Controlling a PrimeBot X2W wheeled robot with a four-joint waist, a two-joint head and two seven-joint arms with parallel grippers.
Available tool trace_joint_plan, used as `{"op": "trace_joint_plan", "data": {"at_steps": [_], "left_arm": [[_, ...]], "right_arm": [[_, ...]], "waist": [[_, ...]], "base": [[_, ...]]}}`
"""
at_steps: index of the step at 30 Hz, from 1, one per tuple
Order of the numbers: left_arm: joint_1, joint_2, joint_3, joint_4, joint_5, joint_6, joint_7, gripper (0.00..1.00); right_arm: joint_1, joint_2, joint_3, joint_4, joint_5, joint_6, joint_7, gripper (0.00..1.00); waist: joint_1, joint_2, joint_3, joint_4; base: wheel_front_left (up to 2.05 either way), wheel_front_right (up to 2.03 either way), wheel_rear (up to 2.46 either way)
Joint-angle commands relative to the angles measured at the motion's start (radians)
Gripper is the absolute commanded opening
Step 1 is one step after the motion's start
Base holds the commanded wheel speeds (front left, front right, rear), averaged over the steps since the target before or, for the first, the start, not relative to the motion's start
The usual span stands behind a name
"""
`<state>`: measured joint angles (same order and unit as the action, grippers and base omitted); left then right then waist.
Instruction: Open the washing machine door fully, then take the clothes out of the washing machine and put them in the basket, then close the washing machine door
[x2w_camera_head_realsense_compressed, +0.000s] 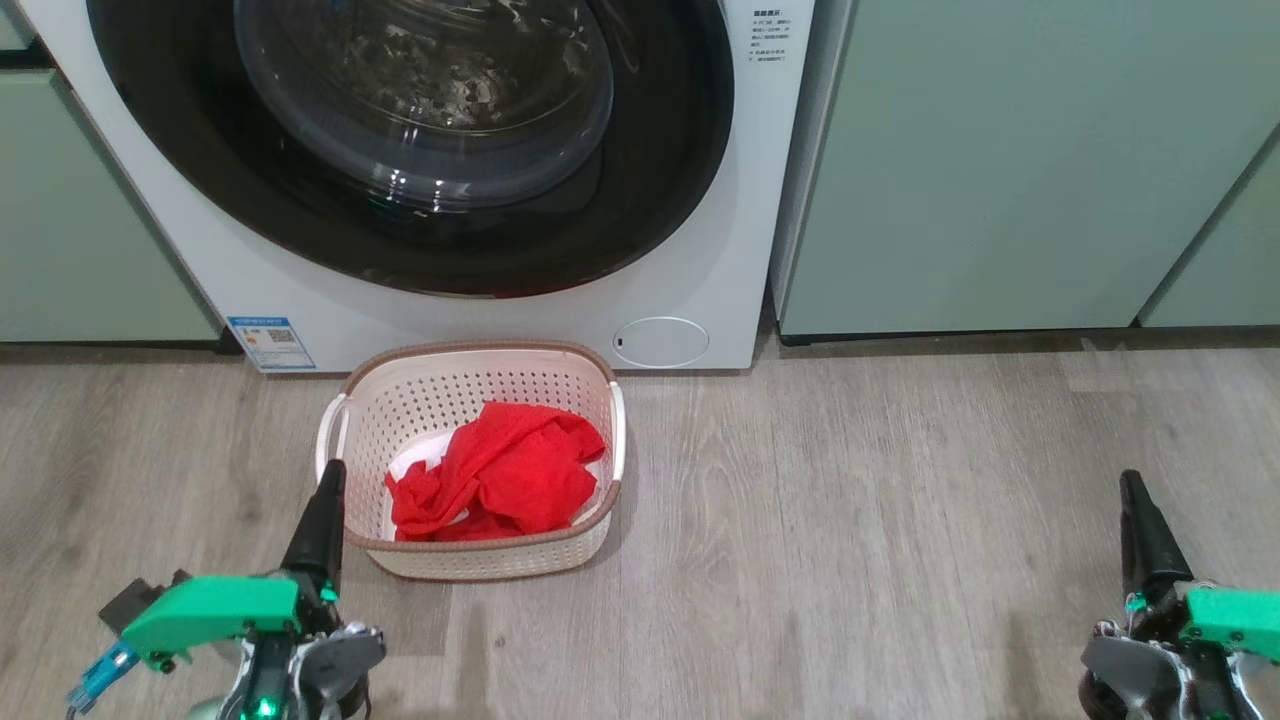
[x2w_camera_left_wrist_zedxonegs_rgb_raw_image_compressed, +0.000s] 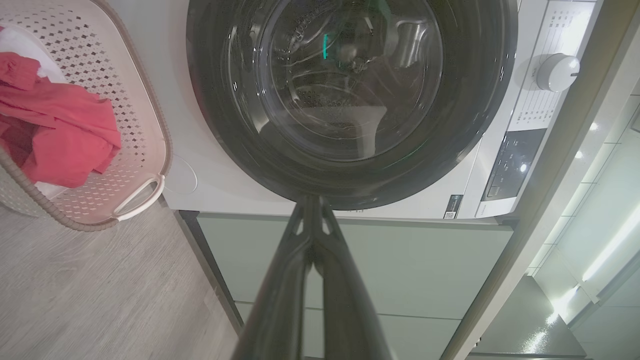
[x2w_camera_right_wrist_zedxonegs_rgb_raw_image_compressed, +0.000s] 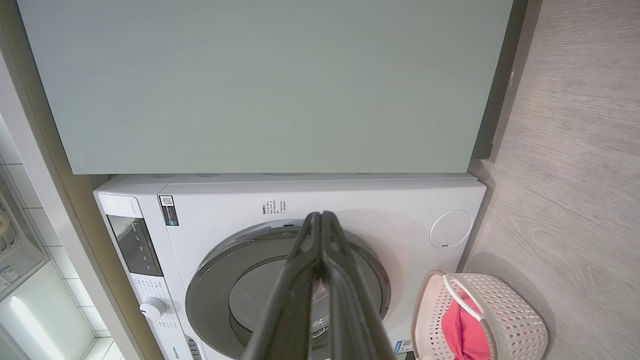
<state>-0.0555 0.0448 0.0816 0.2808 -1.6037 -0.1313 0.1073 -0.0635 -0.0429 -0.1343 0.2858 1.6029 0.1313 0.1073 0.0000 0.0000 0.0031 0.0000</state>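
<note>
The washing machine (x2w_camera_head_realsense_compressed: 700, 270) stands straight ahead, and its round black-framed door (x2w_camera_head_realsense_compressed: 420, 130) lies flush against the front, closed. On the floor just in front sits the cream basket (x2w_camera_head_realsense_compressed: 470, 375), and the red clothes (x2w_camera_head_realsense_compressed: 500, 475) lie crumpled inside it. My left gripper (x2w_camera_head_realsense_compressed: 330, 475) hangs low at the lower left, its tip beside the basket's left handle, fingers pressed together and empty. At the lower right my right gripper (x2w_camera_head_realsense_compressed: 1132, 485) is shut too, far from the basket. In the left wrist view the shut gripper (x2w_camera_left_wrist_zedxonegs_rgb_raw_image_compressed: 312, 200) points at the door (x2w_camera_left_wrist_zedxonegs_rgb_raw_image_compressed: 350, 100); in the right wrist view the gripper (x2w_camera_right_wrist_zedxonegs_rgb_raw_image_compressed: 321, 216) does the same.
Pale green cabinets (x2w_camera_head_realsense_compressed: 1000, 170) flank the machine on both sides. A small round white cover (x2w_camera_head_realsense_compressed: 660, 341) sits low on the machine's front, and a blue label sticker (x2w_camera_head_realsense_compressed: 270, 343) at its lower left corner. Wooden floor (x2w_camera_head_realsense_compressed: 850, 520) stretches between the two grippers.
</note>
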Motion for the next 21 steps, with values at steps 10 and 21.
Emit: {"op": "trace_joint_plan", "data": {"at_steps": [10,21], "left_arm": [[-0.053,0.005,0.032,-0.036,-0.005,0.001,0.006,0.00],[-0.053,0.005,0.032,-0.036,-0.005,0.001,0.006,0.00]], "right_arm": [[-0.044,-0.007,0.021,-0.041,0.006,-0.001,0.006,0.00],[-0.044,-0.007,0.021,-0.041,0.006,-0.001,0.006,0.00]], "waist": [[0.0000,0.0000,0.000,0.000],[0.0000,0.0000,0.000,0.000]], "base": [[0.00,0.00,0.00],[0.00,0.00,0.00]]}}
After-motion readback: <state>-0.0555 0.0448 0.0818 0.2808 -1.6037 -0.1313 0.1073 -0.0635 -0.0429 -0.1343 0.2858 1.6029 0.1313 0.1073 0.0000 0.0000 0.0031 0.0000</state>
